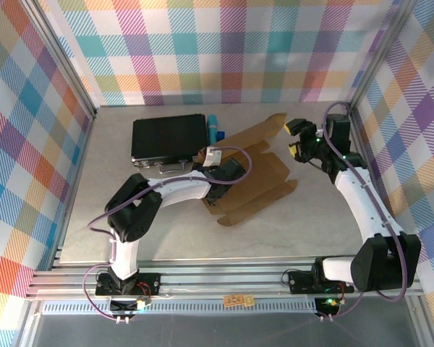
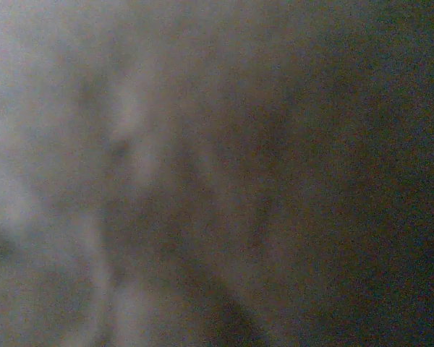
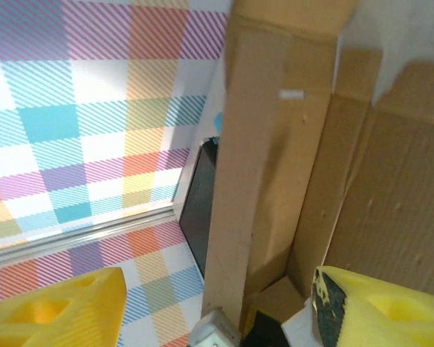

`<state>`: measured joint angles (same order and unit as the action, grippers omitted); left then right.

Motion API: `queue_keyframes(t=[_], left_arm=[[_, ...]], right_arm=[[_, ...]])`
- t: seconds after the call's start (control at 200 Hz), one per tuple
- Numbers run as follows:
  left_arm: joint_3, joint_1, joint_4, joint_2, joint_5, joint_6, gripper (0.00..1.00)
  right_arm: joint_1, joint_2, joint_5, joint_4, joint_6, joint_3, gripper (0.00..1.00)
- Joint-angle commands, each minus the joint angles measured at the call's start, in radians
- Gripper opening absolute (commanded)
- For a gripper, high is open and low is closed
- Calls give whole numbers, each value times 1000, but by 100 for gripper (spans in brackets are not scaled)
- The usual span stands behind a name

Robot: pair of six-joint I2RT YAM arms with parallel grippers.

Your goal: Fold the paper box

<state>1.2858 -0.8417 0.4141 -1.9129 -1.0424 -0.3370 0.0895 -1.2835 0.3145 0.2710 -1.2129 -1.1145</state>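
The paper box lies part-folded in the middle of the table, a brown cardboard sheet with flaps raised along its far side. My left gripper grips its left part above the table, with its fingers hidden under the wrist; the left wrist view is a dark blur. My right gripper hovers just off the box's far right corner, its yellow fingers spread wide and open. In the right wrist view a raised flap of the paper box stands beyond the fingers, and nothing is gripped between them.
A black rectangular case lies at the back left, close to the box, and shows in the right wrist view as the black case. A blue object lies beside its right end. Checked walls enclose the table.
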Motion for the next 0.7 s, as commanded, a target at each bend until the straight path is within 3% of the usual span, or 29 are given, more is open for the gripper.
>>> queue_keyframes(t=[0.0, 0.3, 0.52, 0.695], left_arm=[[-76, 14, -115, 64, 4, 217, 0], [-202, 44, -263, 193, 123, 308, 0], [-273, 96, -335, 357, 321, 297, 0], [-251, 117, -317, 333, 378, 295, 0]], right_arm=[[1, -46, -2, 105, 183, -85, 65], [4, -363, 35, 328, 442, -419, 56], [27, -306, 11, 357, 471, -372, 60], [36, -336, 16, 375, 480, -376, 61]])
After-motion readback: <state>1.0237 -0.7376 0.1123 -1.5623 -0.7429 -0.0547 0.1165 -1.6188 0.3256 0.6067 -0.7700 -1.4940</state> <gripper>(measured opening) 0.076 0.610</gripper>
